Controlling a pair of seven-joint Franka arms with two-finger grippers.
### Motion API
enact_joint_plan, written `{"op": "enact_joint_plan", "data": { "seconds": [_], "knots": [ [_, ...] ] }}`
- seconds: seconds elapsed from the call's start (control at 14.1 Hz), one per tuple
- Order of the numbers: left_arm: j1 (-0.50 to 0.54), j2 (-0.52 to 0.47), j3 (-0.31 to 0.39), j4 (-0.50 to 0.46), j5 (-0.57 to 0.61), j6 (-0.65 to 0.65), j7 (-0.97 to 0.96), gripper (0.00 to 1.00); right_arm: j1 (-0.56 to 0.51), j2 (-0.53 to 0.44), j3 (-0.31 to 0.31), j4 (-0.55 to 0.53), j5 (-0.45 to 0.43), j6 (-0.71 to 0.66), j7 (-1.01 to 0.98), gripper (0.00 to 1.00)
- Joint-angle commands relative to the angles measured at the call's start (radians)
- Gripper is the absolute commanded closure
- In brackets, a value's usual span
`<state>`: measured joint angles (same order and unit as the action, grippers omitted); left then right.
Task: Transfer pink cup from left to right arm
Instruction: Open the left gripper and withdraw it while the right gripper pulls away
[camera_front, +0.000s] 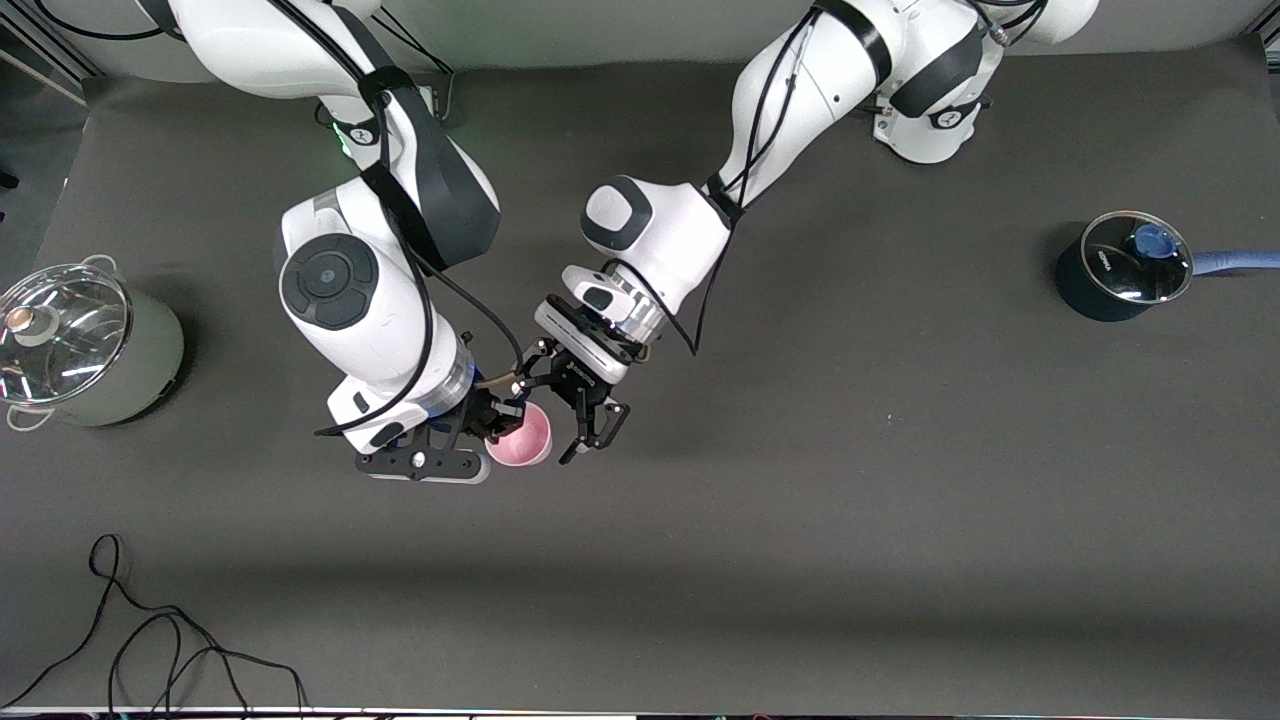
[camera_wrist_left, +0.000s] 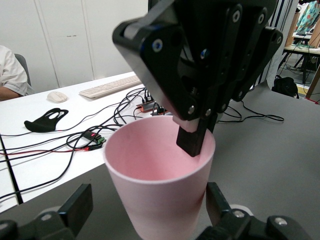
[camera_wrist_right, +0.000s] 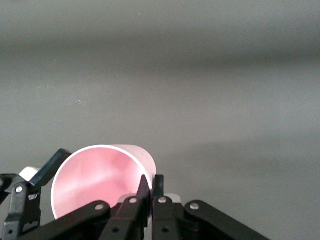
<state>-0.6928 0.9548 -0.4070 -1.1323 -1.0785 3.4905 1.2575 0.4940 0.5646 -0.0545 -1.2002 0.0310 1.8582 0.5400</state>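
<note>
Green-grey pot with glass lid: stands at the right arm's end of the worktop. Black cable: lies in the corner nearest the front camera at that same end.

Right gripper: hangs over the middle of the worktop, shut tight, pinches the rim of the pink cup, one finger inside it.

Pink cup: mouth up, over the middle of the worktop.

Left gripper: spread wide, one finger on each side of the cup.

Dark pot with blue handle: stands at the left arm's end.
</note>
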Motion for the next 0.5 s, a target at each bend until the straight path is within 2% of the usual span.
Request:
{"op": "enact_joint_plan", "data": {
  "seconds": [0.0,0.21,0.43],
  "knots": [
    [0.036,-0.079,0.022,-0.105,-0.007,0.016,-0.006,0.00,-0.009,-0.002,-0.008,0.021,-0.014,-0.019,-0.034,1.00],
    [0.108,-0.171,0.022,-0.240,-0.003,0.012,-0.001,0.00,-0.049,-0.006,-0.011,0.018,-0.013,-0.027,-0.098,1.00],
    [0.170,-0.238,0.022,-0.334,0.000,-0.014,0.002,0.00,-0.103,-0.023,-0.011,0.008,-0.014,-0.056,-0.199,1.00]
  ]
}}
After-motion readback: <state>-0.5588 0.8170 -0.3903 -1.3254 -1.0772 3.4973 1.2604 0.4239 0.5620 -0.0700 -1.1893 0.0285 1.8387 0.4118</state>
